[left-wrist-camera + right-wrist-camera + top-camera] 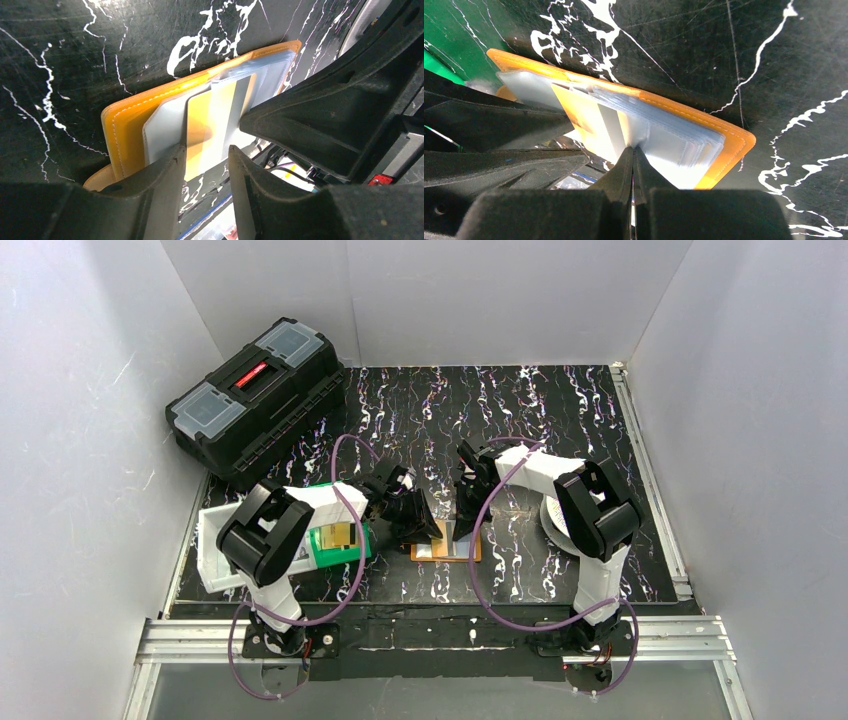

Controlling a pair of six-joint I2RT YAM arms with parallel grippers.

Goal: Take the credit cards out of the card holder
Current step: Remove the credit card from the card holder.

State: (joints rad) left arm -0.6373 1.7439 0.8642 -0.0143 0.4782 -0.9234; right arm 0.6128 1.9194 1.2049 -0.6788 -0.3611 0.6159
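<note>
Small orange-tan leather-like bifold card holder [122, 125]: lies open and flat on black, white-veined tabletop [560, 410], directly under both sets of fingertips. Left gripper [206, 150]: stands with jaws apart, straddles near edge of thin gold-yellow plastic credit card [197, 125] poking partway out of silvery-clear inner pockets [674, 142]; cannot tell whether either finger touches card. Right gripper [633, 152]: pressed fully together, tips down on clear pockets just beside that card, facing left gripper across the holder; cannot tell whether any sleeve is pinched between. Second gold-yellow card [335, 534]: rests in green plastic bin [322, 558], out past left gripper's wrist, away from right gripper. Black plastic toolbox [255, 400]: sits well beyond left gripper, at far wall.
</note>
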